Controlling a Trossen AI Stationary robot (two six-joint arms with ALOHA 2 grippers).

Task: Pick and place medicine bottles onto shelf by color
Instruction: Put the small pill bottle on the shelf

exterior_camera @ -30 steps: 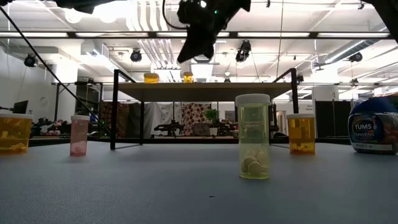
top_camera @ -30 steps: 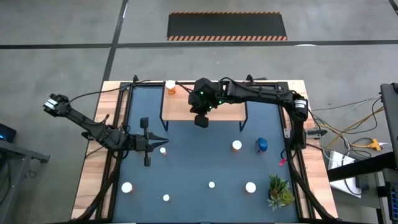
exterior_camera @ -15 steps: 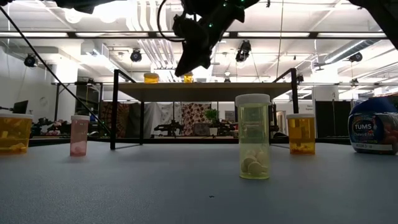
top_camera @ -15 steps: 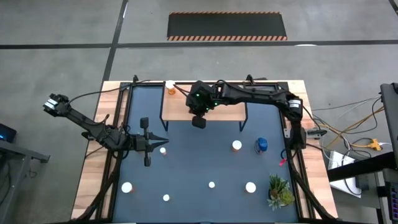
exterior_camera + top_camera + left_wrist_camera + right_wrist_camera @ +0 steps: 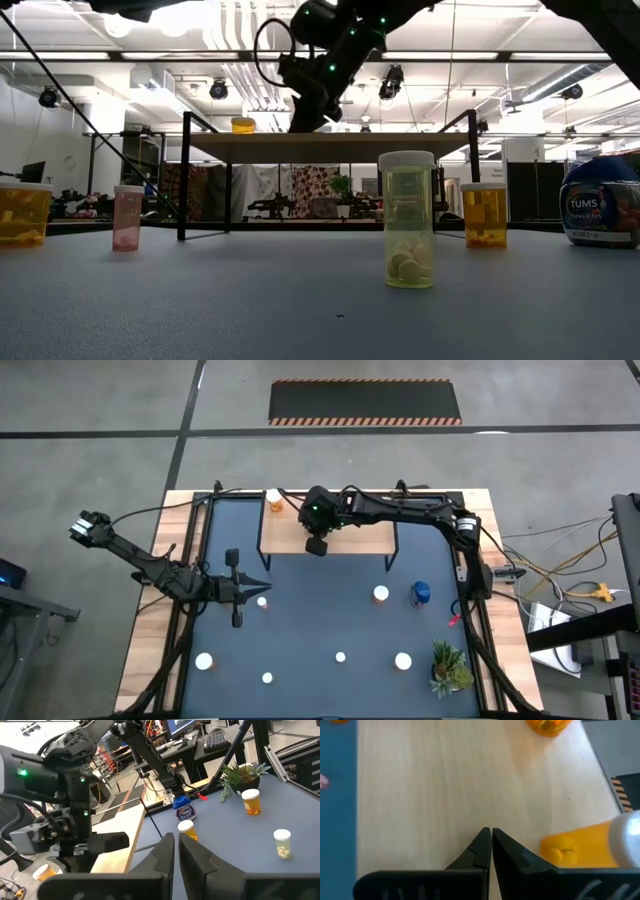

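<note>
The right gripper (image 5: 317, 546) – fingers shut, empty – has slid leftward over the shelf (image 5: 350, 538) toward the orange bottle (image 5: 273, 498) (another placing done?); left gripper (image 5: 262, 588) waits closed.

- The right pincer (image 5: 317, 546) now hangs over the shelf (image 5: 350, 536), nearer its left end and back edge than a second ago.
- In the low view it now hides the second orange bottle.
</note>
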